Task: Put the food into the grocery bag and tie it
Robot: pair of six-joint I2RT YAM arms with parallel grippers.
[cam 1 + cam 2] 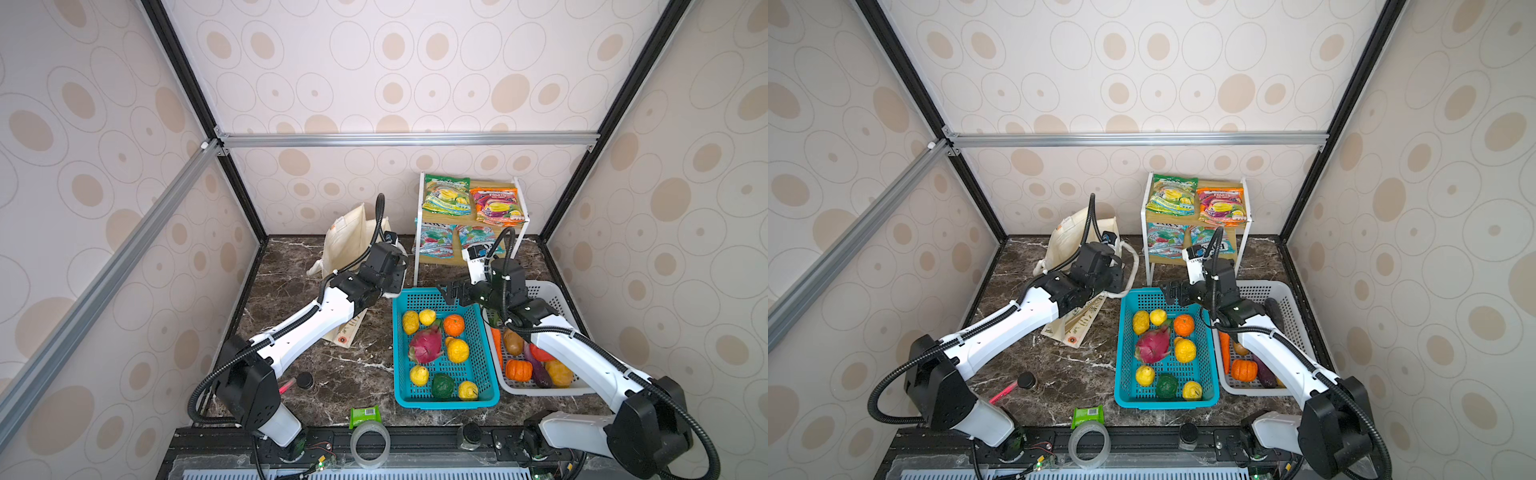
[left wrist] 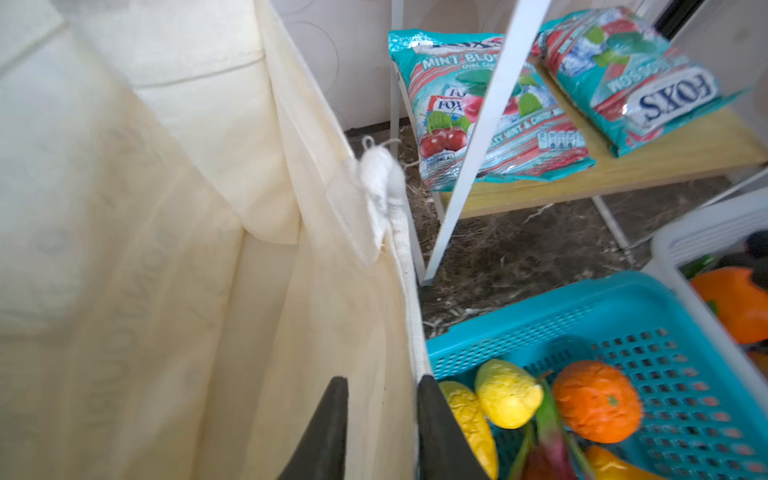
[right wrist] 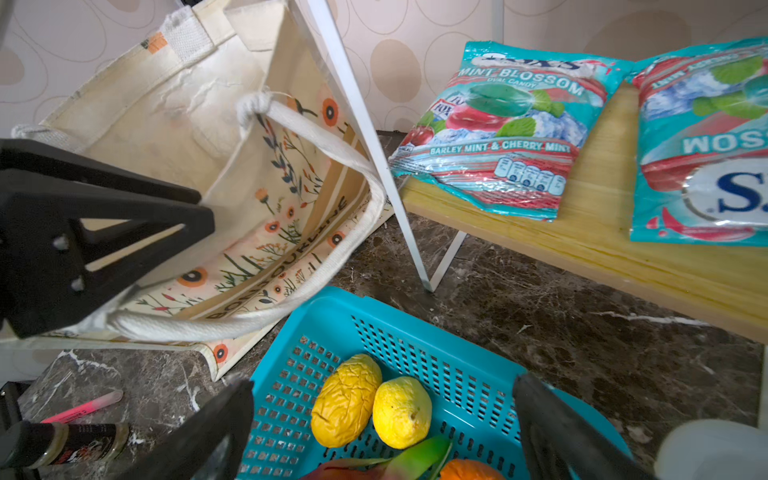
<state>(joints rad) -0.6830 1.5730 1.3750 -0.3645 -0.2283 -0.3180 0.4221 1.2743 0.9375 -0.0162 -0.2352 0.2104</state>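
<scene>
The grocery bag (image 1: 347, 241) lies at the back left with its mouth held open, and its rope handle (image 3: 332, 141) loops toward the blue basket (image 1: 444, 399). My left gripper (image 2: 380, 380) straddles the bag's rim; its jaws stand apart with the bag's thin wall between them. My right gripper (image 3: 382, 380) hangs wide open over the basket's far end, above two lemons (image 3: 401, 411), and holds nothing. A dragon fruit (image 1: 426, 345) lies in that basket. A carrot (image 1: 496, 345) and a potato (image 1: 513, 341) lie in the white basket (image 1: 552, 291). Green (image 1: 446, 194) and orange (image 1: 496, 205) snack packets top the rack.
The white wire rack (image 1: 419, 208) stands behind the baskets, with teal candy packets (image 3: 498, 137) on its lower shelf. At the table's front edge are a tape roll (image 1: 370, 444), a small green packet (image 1: 365, 415), a dark bottle (image 1: 305, 380) and a pink pen (image 1: 286, 386).
</scene>
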